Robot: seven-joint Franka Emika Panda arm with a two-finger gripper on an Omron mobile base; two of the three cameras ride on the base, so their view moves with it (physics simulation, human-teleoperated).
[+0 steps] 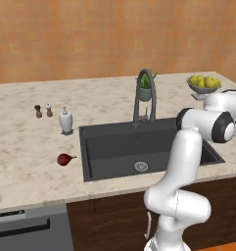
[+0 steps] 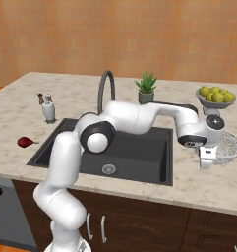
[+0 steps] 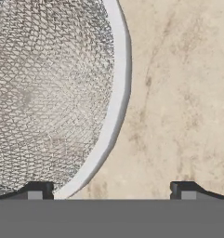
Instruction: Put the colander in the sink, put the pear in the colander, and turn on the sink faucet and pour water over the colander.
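Two dark fingertips of the pincer [image 3: 111,191] stand spread wide and hold nothing, straddling the white rim of the one colander [image 3: 48,93], which rests on the worktop [image 3: 178,93] right of the sink [image 2: 134,147]. One pear [image 1: 64,159] lies left of the sink, one faucet [image 1: 143,95] behind it, one soap bottle [image 1: 65,121], two small shakers [image 1: 43,111].
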